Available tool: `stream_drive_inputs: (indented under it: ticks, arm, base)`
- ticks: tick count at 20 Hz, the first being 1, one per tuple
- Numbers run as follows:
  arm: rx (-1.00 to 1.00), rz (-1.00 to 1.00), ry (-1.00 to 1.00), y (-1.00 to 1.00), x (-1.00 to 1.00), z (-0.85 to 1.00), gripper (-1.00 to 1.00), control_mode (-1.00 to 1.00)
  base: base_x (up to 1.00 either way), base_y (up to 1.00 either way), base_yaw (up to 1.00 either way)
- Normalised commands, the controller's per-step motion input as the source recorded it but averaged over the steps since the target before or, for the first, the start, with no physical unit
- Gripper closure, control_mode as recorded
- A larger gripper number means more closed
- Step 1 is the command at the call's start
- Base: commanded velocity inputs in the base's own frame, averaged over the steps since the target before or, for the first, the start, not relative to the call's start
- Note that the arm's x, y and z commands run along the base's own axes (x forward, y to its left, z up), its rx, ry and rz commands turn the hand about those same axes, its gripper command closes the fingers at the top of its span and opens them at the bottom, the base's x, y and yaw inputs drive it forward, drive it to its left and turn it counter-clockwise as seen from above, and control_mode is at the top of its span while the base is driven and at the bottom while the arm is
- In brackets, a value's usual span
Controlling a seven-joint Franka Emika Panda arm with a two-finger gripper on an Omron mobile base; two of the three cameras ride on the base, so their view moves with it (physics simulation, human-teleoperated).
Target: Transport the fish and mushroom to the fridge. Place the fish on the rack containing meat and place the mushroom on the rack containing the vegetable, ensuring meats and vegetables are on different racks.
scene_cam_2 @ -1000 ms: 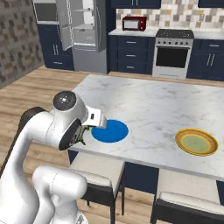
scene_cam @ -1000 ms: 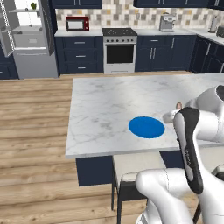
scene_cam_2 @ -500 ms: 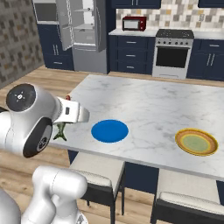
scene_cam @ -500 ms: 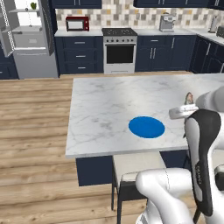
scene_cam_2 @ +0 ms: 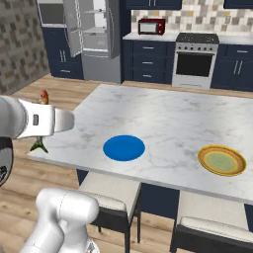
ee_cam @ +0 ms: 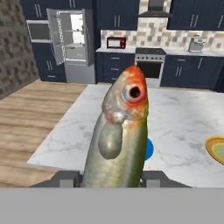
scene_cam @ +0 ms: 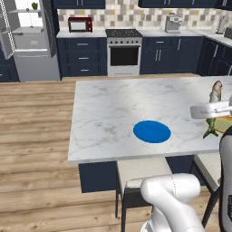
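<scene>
Left base view: the fish (scene_cam: 215,107) is seen at the right edge, held up in the air over the bench (scene_cam: 113,113). Its head is up and its tail hangs down, so its long side runs top to bottom. It is crossed by the white hand of the arm near its middle. A blue plate (scene_cam: 152,131) lies flat on the bench, w/ nothing on it. The fridge (scene_cam: 27,38) is far off at the back left, doors open.

Right base view: the fish (scene_cam_2: 42,121) is mostly hidden by the arm; just a red head bit and a green tail bit stick out. A yellow plate (scene_cam_2: 222,160) sits on the bench, well apart from the blue one. The fridge is at the back.

Hand view: the tool (ee_cam: 110,177) is clamped on the fish, one dark tip each side of its lower body. The fish stands upright across the tool. The fridge is up and to the left of the head, so a long carry that way is prob. needed next.
</scene>
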Motion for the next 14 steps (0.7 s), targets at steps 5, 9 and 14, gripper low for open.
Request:
stream_drive_inputs:
  ticks: [5, 9, 14]
  arm:
    - [0.0, 0.03, -0.11, 0.0, -0.6, 0.51, 1.0, -1.0]
    - [0.0, 0.0, -0.04, 0.01, -0.23, 0.34, 1.0, -1.0]
    - [0.0, 0.0, -0.04, 0.08, -0.18, 0.17, 1.0, 1.0]
  base:
    - [0.0, 0.0, 0.0]
    - [0.0, 0.0, 0.0]
    - [-0.05, 0.09, 0.0]
